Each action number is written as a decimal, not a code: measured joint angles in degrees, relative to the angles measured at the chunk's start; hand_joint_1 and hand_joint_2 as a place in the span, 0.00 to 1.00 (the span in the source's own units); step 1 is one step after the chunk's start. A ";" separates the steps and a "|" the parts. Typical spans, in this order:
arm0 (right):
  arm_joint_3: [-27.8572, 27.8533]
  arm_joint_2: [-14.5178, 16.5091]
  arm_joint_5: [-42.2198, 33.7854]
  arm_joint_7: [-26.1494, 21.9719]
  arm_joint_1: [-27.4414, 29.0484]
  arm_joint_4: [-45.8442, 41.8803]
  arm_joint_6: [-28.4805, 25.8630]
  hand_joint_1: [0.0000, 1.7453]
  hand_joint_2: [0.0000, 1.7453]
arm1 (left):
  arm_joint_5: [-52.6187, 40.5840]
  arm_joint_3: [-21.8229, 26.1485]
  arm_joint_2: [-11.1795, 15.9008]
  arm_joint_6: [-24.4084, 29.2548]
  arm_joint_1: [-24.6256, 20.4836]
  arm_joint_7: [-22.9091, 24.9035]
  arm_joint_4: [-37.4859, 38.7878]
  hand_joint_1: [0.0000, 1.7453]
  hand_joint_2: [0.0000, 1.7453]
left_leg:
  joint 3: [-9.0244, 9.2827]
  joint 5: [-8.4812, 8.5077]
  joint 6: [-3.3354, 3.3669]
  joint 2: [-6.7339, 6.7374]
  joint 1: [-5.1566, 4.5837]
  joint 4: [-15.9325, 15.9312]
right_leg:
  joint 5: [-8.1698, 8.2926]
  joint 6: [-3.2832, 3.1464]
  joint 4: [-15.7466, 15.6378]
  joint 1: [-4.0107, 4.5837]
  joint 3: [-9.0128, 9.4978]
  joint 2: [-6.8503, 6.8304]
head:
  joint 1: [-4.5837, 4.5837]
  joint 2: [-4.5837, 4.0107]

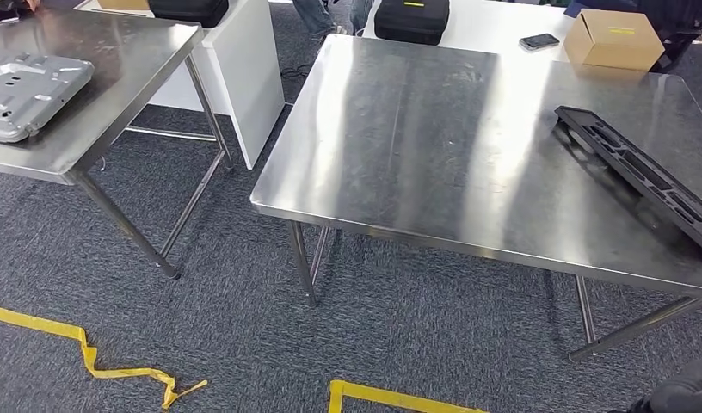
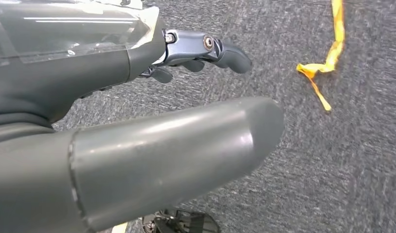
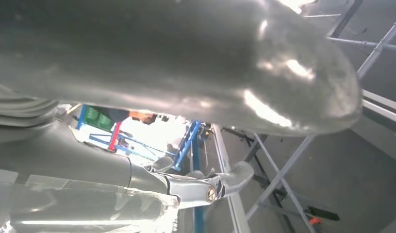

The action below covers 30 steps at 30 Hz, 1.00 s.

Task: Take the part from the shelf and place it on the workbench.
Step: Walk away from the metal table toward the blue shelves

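A long black moulded part [image 1: 642, 176] lies on the steel workbench [image 1: 416, 146], near its right edge and apart from both hands. A grey stamped metal part [image 1: 27, 90] rests on a second steel table [image 1: 132, 52] at the left. My left hand [image 2: 176, 155] hangs over the grey carpet, its thumb and fingers [image 2: 220, 51] spread with nothing between them. My right hand [image 3: 186, 58] is low beside the workbench legs [image 3: 283, 170], its fingers [image 3: 225, 182] apart from the thumb and holding nothing.
A gap of carpet separates the two tables. Yellow tape [image 1: 98, 361] lies loose on the floor in front, and appears as yellow tape [image 2: 327, 58] near my left hand. Behind the workbench a white table carries a cardboard box [image 1: 612, 39], a phone [image 1: 538, 41] and a black case [image 1: 412, 19].
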 joint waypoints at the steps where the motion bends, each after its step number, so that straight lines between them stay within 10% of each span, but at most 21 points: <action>1: -0.20 0.20 -0.79 0.25 0.30 0.05 -0.01 0.00 0.00 | 0.26 0.15 -0.01 0.12 0.05 0.01 0.00 0.00 0.00 | -0.19 0.22 0.43 -0.01 -0.23 -0.26 | 0.36 0.53 -0.03 0.01 -0.16 -0.05 | 0.02 0.00; 5: -2.22 1.58 -4.64 2.57 2.02 1.61 0.04 0.00 0.00 | 1.05 1.09 -0.37 0.47 0.22 0.02 0.01 0.00 0.00 | -2.18 2.50 3.13 0.37 -0.07 -1.39 | -3.33 0.73 4.37 -0.08 -2.55 0.34 | 0.20 0.00; 7: -3.73 3.06 -5.15 5.94 2.66 4.33 0.53 0.00 0.00 | 1.28 1.47 -0.50 0.56 0.33 0.05 0.00 0.00 0.00 | -3.74 3.67 3.42 0.46 -0.12 -1.40 | -7.89 0.25 11.81 -0.10 -4.92 0.62 | 0.42 0.00; 9: -5.70 5.17 -4.33 11.62 2.59 10.03 3.11 0.00 0.00 | 1.02 1.82 -0.75 0.45 0.62 0.19 -0.01 0.00 0.00 | -5.05 4.77 3.18 0.53 -0.08 -1.33 | -9.08 1.07 16.14 -0.23 -5.13 0.73 | 0.43 0.00; 12: -12.17 8.00 -7.00 20.14 -3.45 33.61 9.52 0.00 0.00 | 0.01 2.14 -1.02 -0.16 0.86 0.38 -0.01 0.00 0.00 | -6.35 6.25 2.41 0.80 0.30 -1.24 | -5.22 3.11 7.37 -0.64 1.97 0.78 | 0.62 0.00; 14: -17.14 8.69 -8.80 20.69 -7.73 54.47 11.61 0.00 0.00 | -0.44 2.20 -1.10 -0.31 0.59 0.40 -0.01 0.00 0.00 | -6.98 7.29 1.70 0.32 0.22 -1.20 | -4.63 2.95 -0.92 -0.53 7.15 0.79 | 1.00 0.00; 17: -19.97 9.72 -5.30 23.51 -10.91 78.71 13.34 0.00 0.00 | -0.67 2.45 -1.05 -0.20 0.82 0.36 0.15 0.00 0.00 | -7.44 8.63 0.69 -0.23 0.01 -1.30 | -4.86 1.75 -2.89 -0.19 7.44 0.69 | 1.13 0.00; 19: -19.85 10.62 -1.96 28.02 -12.26 88.93 15.16 0.00 0.00 | -0.90 2.55 -0.92 -0.14 1.11 0.33 0.43 0.00 0.00 | -8.15 7.22 0.20 -0.15 0.23 -0.13 | -4.18 0.61 -2.53 -0.63 6.55 0.65 | 0.99 0.00; 24: -17.84 12.06 3.74 34.99 -14.57 103.75 17.87 0.00 0.00 | -1.67 2.53 -0.70 -0.06 1.11 0.36 0.79 0.00 0.00 | -12.15 -3.77 -0.48 -0.01 0.40 15.18 | -1.95 -1.52 -2.18 -0.19 3.82 0.27 | 0.80 0.00; 30: -12.57 12.24 11.58 36.40 -16.16 110.22 18.44 0.00 0.00 | -1.74 2.53 -0.16 0.03 0.93 1.09 0.89 0.00 0.00 | 0.14 0.63 1.42 -0.03 -0.12 -0.33 | -0.78 -0.80 -0.62 0.49 1.34 0.41 | 0.81 0.00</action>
